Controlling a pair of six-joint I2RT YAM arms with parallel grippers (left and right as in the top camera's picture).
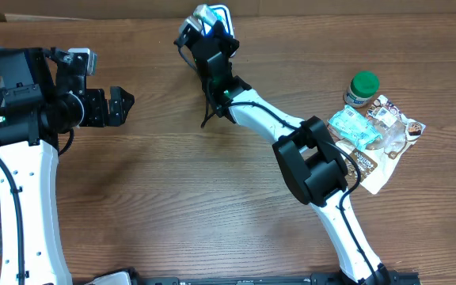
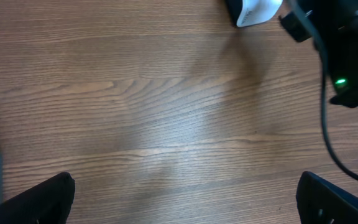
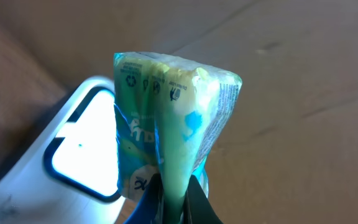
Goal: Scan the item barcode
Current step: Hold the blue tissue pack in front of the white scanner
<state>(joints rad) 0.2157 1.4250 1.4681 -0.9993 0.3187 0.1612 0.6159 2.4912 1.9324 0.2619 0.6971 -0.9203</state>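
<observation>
Two jaws stand wide apart on the left pincer [image 1: 127, 105], which hangs nearest, above the wooden tabletop [image 1: 172, 182] on its left side. Further out on the right lies a heap of snack packets [image 1: 374, 131], with a green-lidded jar [image 1: 362, 85] just beside it. At the far edge, the right pincer [image 3: 173, 194] is clamped on the bottom of a green and blue packet [image 3: 173, 112]. The packet is upright, just beside the lit window of the white scanner [image 3: 73, 155].

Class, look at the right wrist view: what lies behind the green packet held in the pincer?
A white scanner with a lit, dark-framed window. The packet covers the window's right edge, so that part cannot be seen.
</observation>
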